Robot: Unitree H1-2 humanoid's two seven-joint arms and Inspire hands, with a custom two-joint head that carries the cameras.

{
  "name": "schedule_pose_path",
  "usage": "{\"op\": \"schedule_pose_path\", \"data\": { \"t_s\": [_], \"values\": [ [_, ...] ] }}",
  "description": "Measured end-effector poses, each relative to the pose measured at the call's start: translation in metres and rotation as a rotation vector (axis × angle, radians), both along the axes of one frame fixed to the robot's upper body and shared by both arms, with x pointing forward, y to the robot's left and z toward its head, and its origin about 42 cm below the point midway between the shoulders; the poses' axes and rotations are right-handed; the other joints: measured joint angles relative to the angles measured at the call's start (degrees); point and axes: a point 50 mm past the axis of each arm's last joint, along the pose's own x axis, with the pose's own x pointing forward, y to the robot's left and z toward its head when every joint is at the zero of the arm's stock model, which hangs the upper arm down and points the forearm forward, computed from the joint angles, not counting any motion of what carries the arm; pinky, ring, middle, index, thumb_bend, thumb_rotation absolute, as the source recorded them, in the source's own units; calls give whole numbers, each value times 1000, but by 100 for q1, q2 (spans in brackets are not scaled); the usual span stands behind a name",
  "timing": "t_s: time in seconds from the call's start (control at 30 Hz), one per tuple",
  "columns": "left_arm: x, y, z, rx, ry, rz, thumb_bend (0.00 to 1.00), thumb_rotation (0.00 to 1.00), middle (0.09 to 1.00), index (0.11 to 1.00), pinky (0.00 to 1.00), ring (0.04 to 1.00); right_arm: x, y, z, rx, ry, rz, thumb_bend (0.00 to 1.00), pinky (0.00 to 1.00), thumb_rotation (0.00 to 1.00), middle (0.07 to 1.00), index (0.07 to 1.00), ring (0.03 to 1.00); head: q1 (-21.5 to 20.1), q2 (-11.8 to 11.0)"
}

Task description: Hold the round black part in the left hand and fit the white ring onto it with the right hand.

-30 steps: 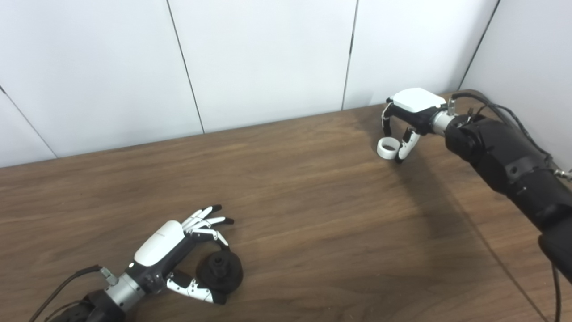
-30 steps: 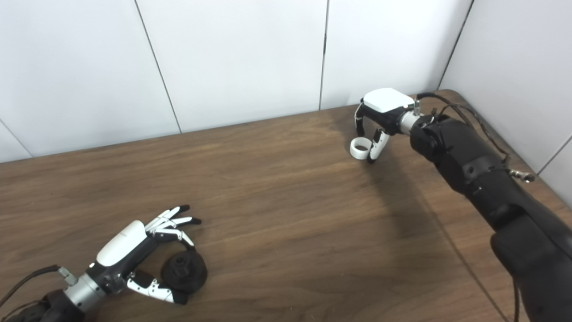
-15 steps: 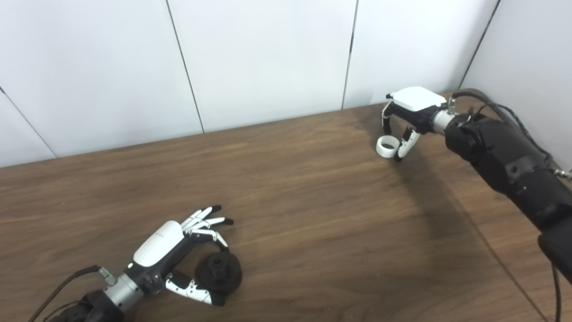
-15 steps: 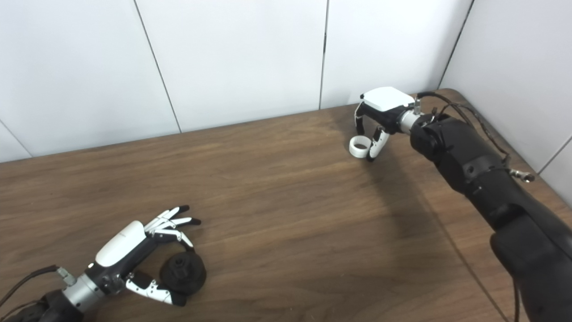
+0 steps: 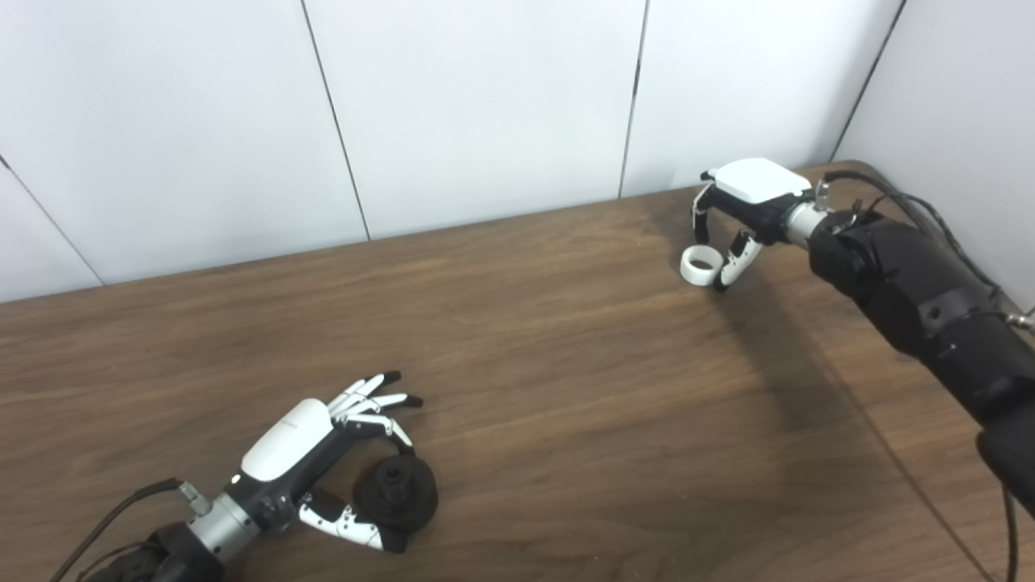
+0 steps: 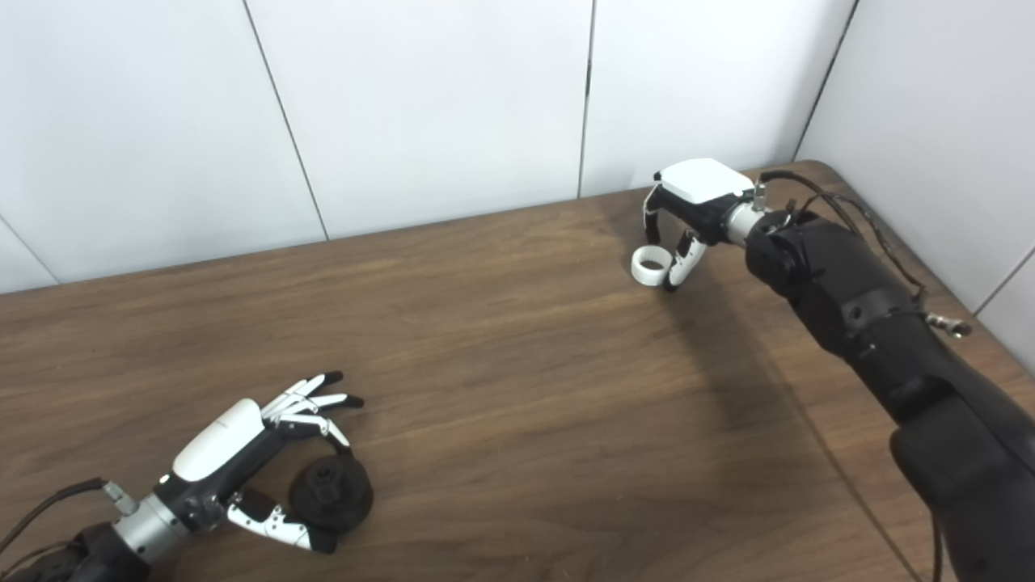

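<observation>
The round black part (image 5: pixel 396 487) rests on the wooden table (image 5: pixel 566 388) at the lower left. My left hand (image 5: pixel 287 440) is pinched on it, with the thumb against its near side and one finger curled over its far side. The other fingers are spread out. At the far right corner my right hand (image 5: pixel 748 194) hangs palm down. The white ring (image 5: pixel 700 265) is held between its thumb and a finger, at or just above the tabletop. The two hands are far apart.
White wall panels (image 5: pixel 485 105) stand behind the table and along its right side. The table's far right corner (image 6: pixel 817 166) is just behind my right hand. Cables (image 6: pixel 881 234) run along the black right forearm.
My right hand has lifted the white ring very slightly, and its forearm has shifted a little to the right. The left hand and the black part have barely moved.
</observation>
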Motion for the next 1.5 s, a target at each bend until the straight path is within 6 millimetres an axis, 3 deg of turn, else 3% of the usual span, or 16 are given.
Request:
{"op": "schedule_pose_path", "data": {
  "t_s": [1.5],
  "values": [
    [0, 0, -1, -9, 1, 5, 525, 62, 867, 481, 1000, 1000, 0, 5, 0, -1, 7, 25, 525, 1000, 145, 810, 485, 969, 105, -9]
  ]
}}
